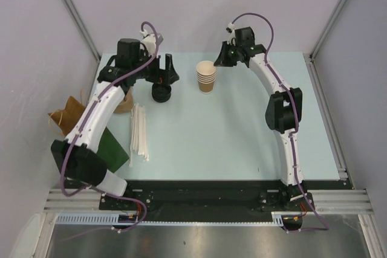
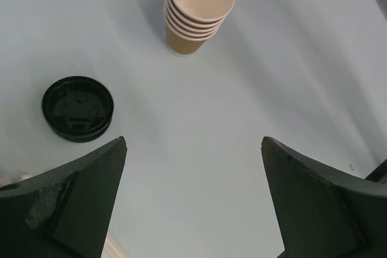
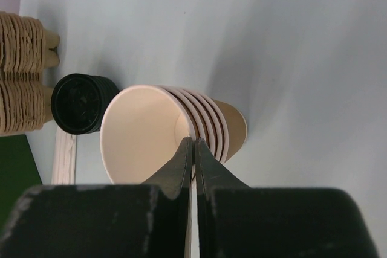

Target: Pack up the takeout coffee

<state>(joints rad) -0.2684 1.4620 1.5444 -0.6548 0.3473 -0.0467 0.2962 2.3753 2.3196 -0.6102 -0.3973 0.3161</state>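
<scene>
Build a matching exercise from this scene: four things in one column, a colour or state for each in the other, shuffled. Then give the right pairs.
Column one
1. left tool
2. right tool
3. loose lid
4. stack of cups

Column two
A. tan
B. shut
C. black
D. open

Pairs: 1-D, 2-B, 3-C, 4-A

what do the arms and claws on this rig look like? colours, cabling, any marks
The left arm and right arm match: white links, black joint housings, a purple cable running along each. Each claw is matte black with two wedge-shaped fingers. The left claw shows a scuffed grey patch on one finger; the right claw tapers to thin tips.
</scene>
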